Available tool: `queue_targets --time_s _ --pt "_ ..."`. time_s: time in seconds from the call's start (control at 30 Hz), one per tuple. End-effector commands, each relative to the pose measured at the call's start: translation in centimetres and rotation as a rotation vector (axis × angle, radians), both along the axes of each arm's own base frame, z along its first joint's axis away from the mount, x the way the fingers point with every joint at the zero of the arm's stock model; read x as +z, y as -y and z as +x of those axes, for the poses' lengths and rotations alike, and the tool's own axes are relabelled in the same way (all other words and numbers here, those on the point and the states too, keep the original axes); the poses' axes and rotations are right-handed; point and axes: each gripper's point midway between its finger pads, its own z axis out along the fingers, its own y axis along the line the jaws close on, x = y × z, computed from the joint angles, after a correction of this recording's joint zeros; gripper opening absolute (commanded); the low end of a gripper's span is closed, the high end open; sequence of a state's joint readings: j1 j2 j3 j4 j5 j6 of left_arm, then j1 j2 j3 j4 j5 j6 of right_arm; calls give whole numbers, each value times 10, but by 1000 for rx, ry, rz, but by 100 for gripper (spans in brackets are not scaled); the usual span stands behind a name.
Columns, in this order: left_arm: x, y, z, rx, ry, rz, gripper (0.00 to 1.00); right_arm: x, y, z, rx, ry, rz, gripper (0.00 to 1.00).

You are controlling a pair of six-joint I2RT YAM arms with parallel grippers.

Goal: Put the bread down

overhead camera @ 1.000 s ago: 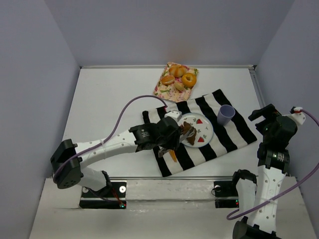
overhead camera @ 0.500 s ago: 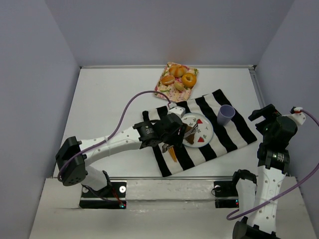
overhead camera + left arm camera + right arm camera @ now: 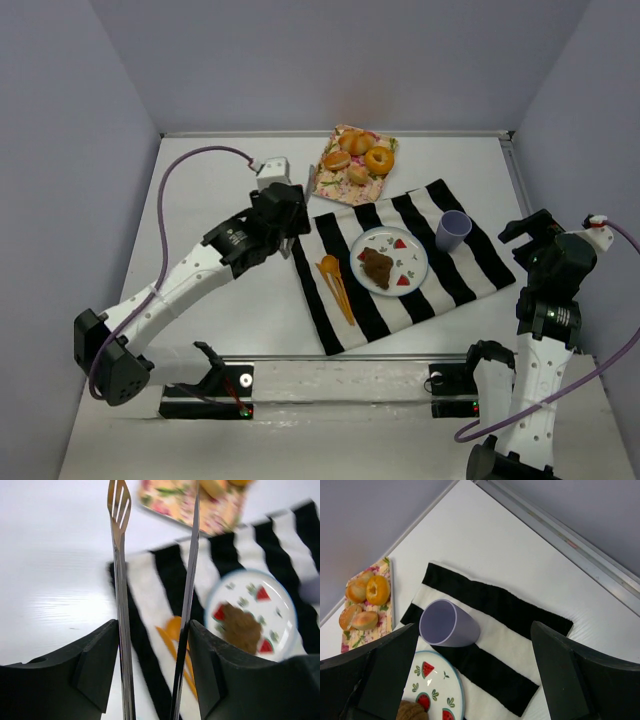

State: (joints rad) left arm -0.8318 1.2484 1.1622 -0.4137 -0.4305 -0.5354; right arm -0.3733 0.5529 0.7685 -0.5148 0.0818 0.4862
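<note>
The dark brown bread (image 3: 376, 267) lies on the white watermelon-print plate (image 3: 410, 252) on the striped cloth; it also shows in the left wrist view (image 3: 242, 628) and at the bottom edge of the right wrist view (image 3: 412, 712). My left gripper (image 3: 284, 214) (image 3: 154, 630) is part open and holds metal tongs (image 3: 119, 555), whose blades stand apart and empty, up and left of the plate over the bare table. My right gripper (image 3: 525, 232) (image 3: 474, 630) is open and empty, raised at the right beyond the cloth's edge.
A floral tray (image 3: 330, 180) with golden buns and a ring doughnut (image 3: 379, 159) sits at the back. A purple cup (image 3: 452, 231) stands on the black-and-white striped cloth (image 3: 470, 270) right of the plate. Orange plastic cutlery (image 3: 336, 285) lies left of the plate.
My left arm has drawn back from the plate up and to the left with the tongs. The bread, held over the plate's left edge before, now lies free on the plate.
</note>
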Motion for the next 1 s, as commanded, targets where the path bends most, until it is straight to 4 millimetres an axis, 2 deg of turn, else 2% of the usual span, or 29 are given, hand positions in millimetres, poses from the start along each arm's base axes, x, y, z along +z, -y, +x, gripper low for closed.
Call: queue_targets --time_s 0.0,0.13,0.2,0.23,0.27,0.4,0.47,0.53,0.6,0.67,0.73,0.83,0.87,0.97 --pt "-23 -88 35 282 20 48 66 10 4 2 -10 40 -22 100" --pt "-69 -135 37 448 -73 61 65 8 5 2 -16 36 -22 100" --pt "-101 -149 30 501 -142 89 66 9 6 2 -20 36 -22 100" --pt "-111 -157 29 530 -165 96 65 9 6 2 -22 36 -22 100" --pt "-129 -162 25 553 -211 111 64 9 6 2 -22 37 -23 100" --pt "-168 -173 14 608 -324 151 61 8 7 3 -25 34 -23 100" --pt "-181 -173 7 610 -364 153 65 9 6 2 -25 34 -21 100" --pt "-194 -175 -4 630 -403 148 73 9 7 2 -27 34 -22 100" --pt "-198 -175 -13 632 -422 135 82 10 6 2 -26 38 -21 100" --pt "-195 -177 -17 662 -417 113 98 9 5 2 -19 39 -18 100" --pt "-186 -179 -21 680 -404 95 99 10 4 2 -16 43 -18 100" --pt "-158 -179 -17 690 -347 50 99 12 4 2 -15 45 -21 100" --pt "-138 -178 -12 688 -305 16 99 13 4 2 -14 48 -21 100" --pt "-98 -176 -5 686 -213 -40 99 20 3 1 -13 66 -26 100"
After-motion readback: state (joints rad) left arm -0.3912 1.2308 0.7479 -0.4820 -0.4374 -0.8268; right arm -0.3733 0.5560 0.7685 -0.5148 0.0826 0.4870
